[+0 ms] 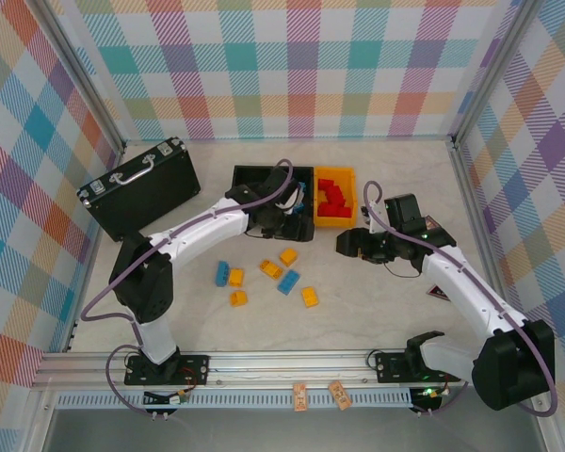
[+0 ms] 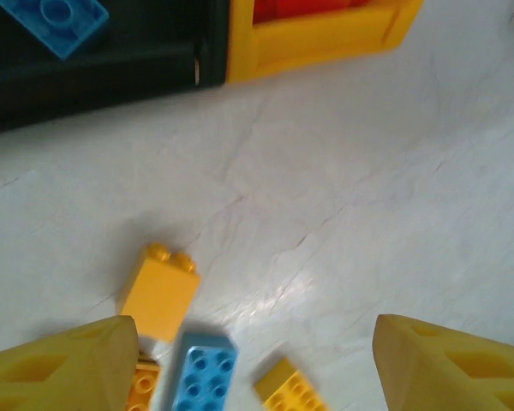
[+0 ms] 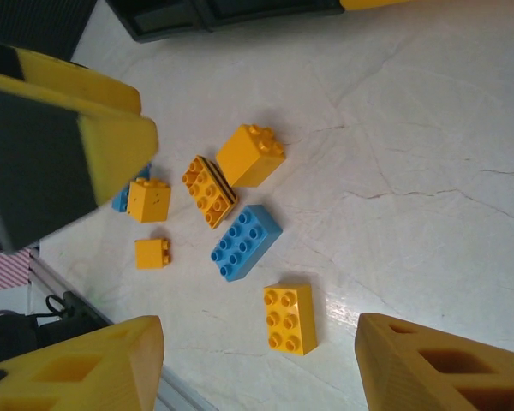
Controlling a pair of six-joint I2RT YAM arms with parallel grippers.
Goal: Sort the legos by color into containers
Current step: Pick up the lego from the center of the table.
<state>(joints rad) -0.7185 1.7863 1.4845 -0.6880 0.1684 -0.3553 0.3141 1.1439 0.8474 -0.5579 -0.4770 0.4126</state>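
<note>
Several loose legos lie on the table in front of the containers: blue ones point(image 1: 222, 273) point(image 1: 288, 282) and yellow-orange ones point(image 1: 309, 297) point(image 1: 238, 298) point(image 1: 288, 256). The orange-yellow bin point(image 1: 318, 218) holds red legos point(image 1: 333, 197). To its left stand the black bins point(image 1: 250, 179); a blue lego point(image 2: 56, 17) lies in one. My left gripper point(image 1: 281, 224) point(image 2: 253, 342) hovers open and empty by the black bins' front edge. My right gripper point(image 1: 350, 245) point(image 3: 257, 342) is open above the table, with a yellow lego point(image 3: 289, 318) seen between its fingers, untouched.
A larger black case point(image 1: 137, 184) with metal trim lies at the back left. Checkered walls close in three sides. The aluminium rail point(image 1: 282, 365) runs along the near edge. Bare table lies right of the orange-yellow bin and in front of the loose bricks.
</note>
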